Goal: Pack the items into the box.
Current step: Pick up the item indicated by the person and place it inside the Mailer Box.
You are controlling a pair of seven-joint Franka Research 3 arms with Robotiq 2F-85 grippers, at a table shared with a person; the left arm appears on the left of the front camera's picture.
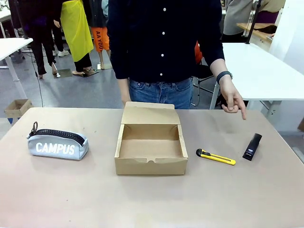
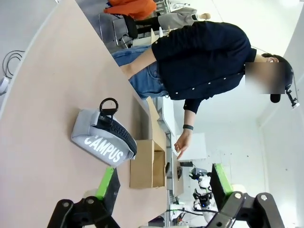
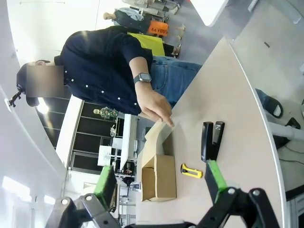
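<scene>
The brown cardboard box (image 1: 151,145) stands open in the middle of the table, lid flap raised toward the person. A grey-blue pouch (image 1: 58,145) lettered "CAMPUS" lies to its left. A yellow-and-black utility knife (image 1: 216,157) and a black stapler (image 1: 252,146) lie to its right. The person's hand (image 1: 233,102) points a finger down toward the stapler. In the left wrist view my left gripper (image 2: 164,186) is open above the table, the pouch (image 2: 104,140) and box (image 2: 148,164) ahead. My right gripper (image 3: 159,183) is open, with the stapler (image 3: 212,140), knife (image 3: 191,171) and box (image 3: 159,175) ahead.
The person stands at the far edge of the table (image 1: 152,199), behind the box. White tables (image 1: 266,71) and other people are farther back. A small cardboard box (image 1: 17,108) sits on the floor at the left.
</scene>
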